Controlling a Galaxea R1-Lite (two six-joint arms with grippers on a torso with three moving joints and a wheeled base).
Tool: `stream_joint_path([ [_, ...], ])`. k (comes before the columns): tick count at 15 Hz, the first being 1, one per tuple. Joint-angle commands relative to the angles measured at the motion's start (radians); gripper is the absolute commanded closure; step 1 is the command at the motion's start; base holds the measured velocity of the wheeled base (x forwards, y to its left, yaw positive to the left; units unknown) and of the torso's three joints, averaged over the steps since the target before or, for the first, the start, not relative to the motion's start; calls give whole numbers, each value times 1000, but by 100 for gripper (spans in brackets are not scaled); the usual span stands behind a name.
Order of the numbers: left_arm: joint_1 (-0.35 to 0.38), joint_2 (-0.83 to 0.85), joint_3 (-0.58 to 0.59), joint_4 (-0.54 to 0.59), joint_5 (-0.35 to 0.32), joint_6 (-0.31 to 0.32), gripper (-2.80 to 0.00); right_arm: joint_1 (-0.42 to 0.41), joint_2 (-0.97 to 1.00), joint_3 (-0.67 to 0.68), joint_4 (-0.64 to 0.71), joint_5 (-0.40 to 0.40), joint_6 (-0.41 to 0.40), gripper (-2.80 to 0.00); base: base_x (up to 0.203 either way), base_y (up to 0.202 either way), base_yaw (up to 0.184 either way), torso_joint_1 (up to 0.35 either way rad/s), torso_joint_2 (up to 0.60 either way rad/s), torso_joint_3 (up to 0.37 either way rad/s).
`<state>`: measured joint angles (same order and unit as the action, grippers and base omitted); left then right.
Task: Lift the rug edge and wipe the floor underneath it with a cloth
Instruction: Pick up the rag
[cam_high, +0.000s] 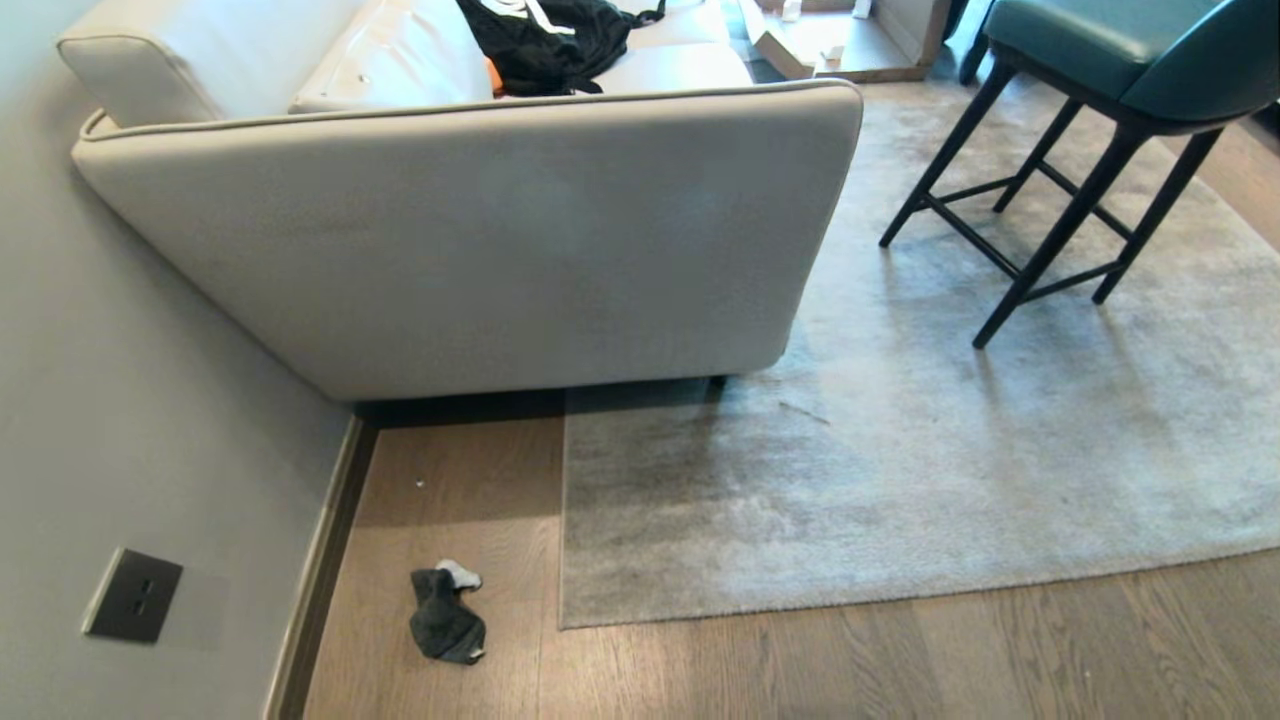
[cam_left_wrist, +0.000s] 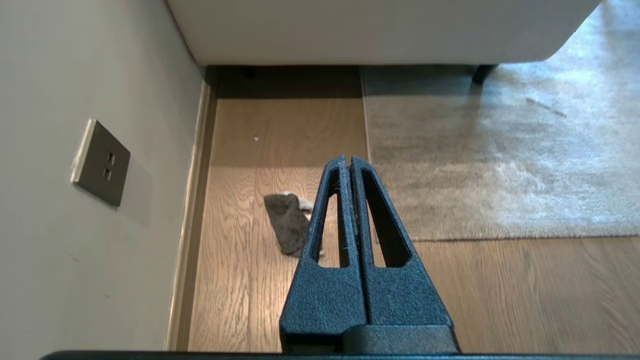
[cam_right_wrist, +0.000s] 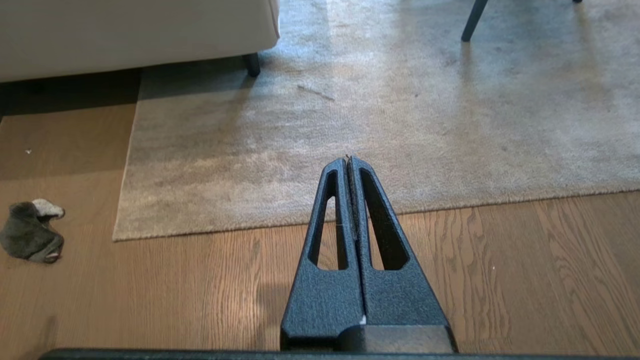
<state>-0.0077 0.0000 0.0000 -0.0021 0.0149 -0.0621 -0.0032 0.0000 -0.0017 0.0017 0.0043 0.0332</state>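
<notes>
The cloth (cam_high: 446, 618) lies crumpled on the floor (cam_high: 900, 660) beyond the left claw (cam_left_wrist: 349, 160), closed and empty like the right claw (cam_right_wrist: 348, 161). Soft, light; pinch a raised fold. The rug edge (cam_high: 562, 520) lies flat nearby, floppy yet heavier.

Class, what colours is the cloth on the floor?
The cloth is mostly dark grey with a whitish end, clearest in the right wrist view.

Grey short-pile rug edge (cam_high: 570, 610) lies flat, corner square, on light brown wood-plank floor (cam_high: 900, 660); crumpled dark grey-and-whitish cloth (cam_high: 445, 615) rests on planks near that corner, apart from it.
</notes>
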Motion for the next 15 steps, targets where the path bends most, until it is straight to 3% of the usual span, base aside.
stream_joint_path([
  [1,0,0,0,0,0,1,0,0,2,0,0,0,1,0,0,0,0,-1,9,-193],
  [15,0,0,0,1,0,1,0,0,0,0,0,0,1,0,0,0,0,3,3,-196],
])
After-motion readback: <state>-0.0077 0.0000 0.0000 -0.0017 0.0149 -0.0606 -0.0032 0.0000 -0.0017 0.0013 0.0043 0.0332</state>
